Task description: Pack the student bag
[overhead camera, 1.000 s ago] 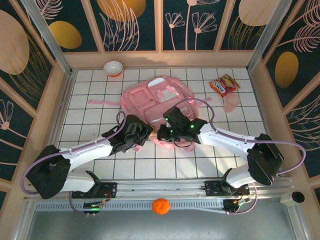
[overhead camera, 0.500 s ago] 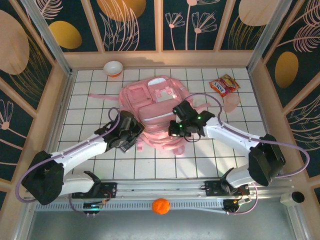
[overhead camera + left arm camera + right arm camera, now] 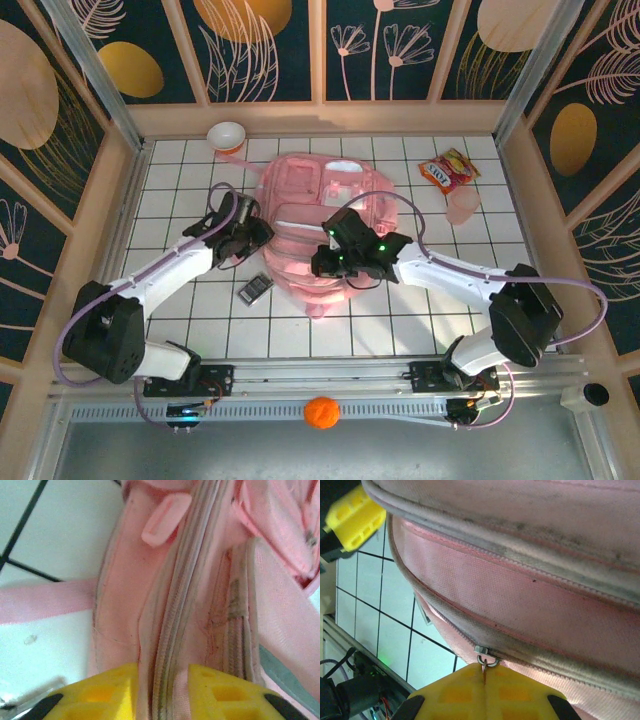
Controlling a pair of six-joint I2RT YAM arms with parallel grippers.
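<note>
Bag (image 3: 318,205) at centre of desk (image 3: 300,335). Left claw (image 3: 161,682) open above zip seam (image 3: 172,600); right claw (image 3: 484,680) closed on zip pull (image 3: 485,654). Step, judged: unzipping. Next: right draws pull along seam, left anchors fabric.

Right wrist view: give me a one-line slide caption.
Right tool shut on the zipper pull of the pink bag.
</note>
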